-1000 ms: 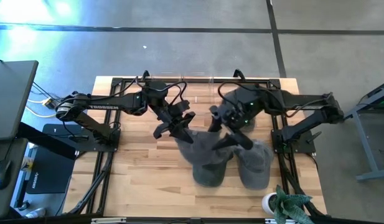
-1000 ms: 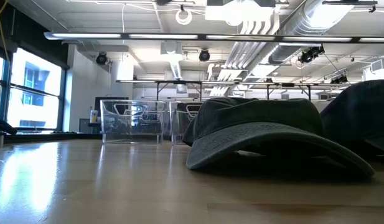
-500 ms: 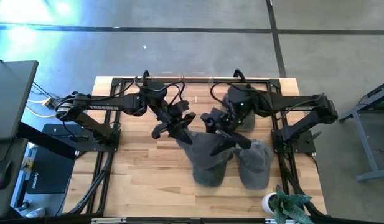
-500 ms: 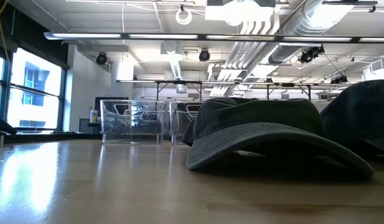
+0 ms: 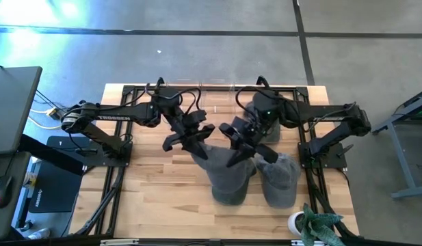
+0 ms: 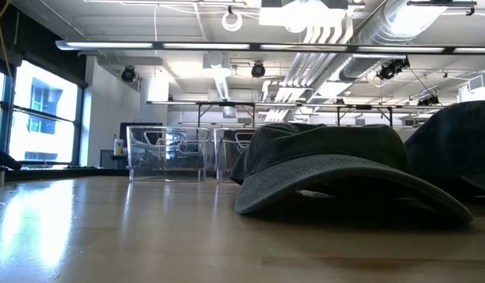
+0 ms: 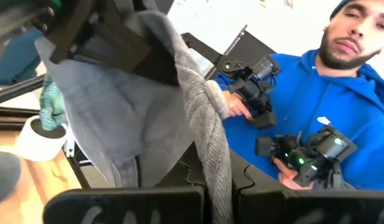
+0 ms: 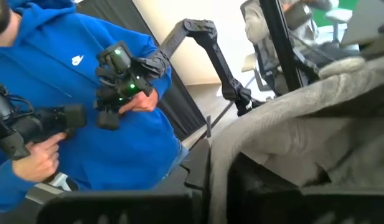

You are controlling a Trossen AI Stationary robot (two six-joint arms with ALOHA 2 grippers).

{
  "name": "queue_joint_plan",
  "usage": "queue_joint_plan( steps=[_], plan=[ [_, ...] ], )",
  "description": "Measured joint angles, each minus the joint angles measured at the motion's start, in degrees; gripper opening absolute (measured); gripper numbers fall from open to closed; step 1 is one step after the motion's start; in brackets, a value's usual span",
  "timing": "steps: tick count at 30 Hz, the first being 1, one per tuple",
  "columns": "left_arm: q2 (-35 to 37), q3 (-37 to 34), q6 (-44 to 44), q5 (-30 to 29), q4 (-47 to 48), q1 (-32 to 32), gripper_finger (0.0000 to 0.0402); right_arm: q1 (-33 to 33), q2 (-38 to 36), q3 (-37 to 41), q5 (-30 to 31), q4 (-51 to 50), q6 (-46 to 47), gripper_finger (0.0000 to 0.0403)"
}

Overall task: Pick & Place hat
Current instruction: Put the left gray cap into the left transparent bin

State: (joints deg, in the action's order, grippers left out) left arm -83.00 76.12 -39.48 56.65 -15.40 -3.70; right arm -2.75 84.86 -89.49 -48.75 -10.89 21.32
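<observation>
Grey knit hat [image 5: 229, 171] sits centre frame in the high view, ribbed edge lifted, the rest hanging well above the table [image 5: 149, 191]. Left gripper [image 5: 194, 143] is clamped on its upper-left edge. Right gripper [image 5: 239, 152], wide apart a second ago, has now closed on the upper-right edge. Hat's long axis runs top to bottom, opening toward the top.
</observation>
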Motion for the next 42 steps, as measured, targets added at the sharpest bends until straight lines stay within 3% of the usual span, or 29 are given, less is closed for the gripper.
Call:
queue_joint_plan(
  steps=[6,19,29,42],
  plan=[
    [0.00,0.00,-5.45,0.80,-9.42,0.44,0.0014,0.83,-0.04,0.00,-0.86,2.81,-0.72,0.0009],
    [0.00,0.00,-9.90,6.32,-10.42,3.75,0.0173,3.47,-0.11,0.00,-2.62,5.62,2.10,0.0006],
    [1.21,0.04,-13.22,7.70,-18.39,3.72,0.0163,3.13,-0.11,0.00,-4.09,6.16,4.32,0.0006],
    [-0.44,-0.09,-14.16,-1.47,-16.55,3.72,0.0156,2.72,-0.11,0.00,-0.95,4.69,3.74,0.0004]
  ],
)
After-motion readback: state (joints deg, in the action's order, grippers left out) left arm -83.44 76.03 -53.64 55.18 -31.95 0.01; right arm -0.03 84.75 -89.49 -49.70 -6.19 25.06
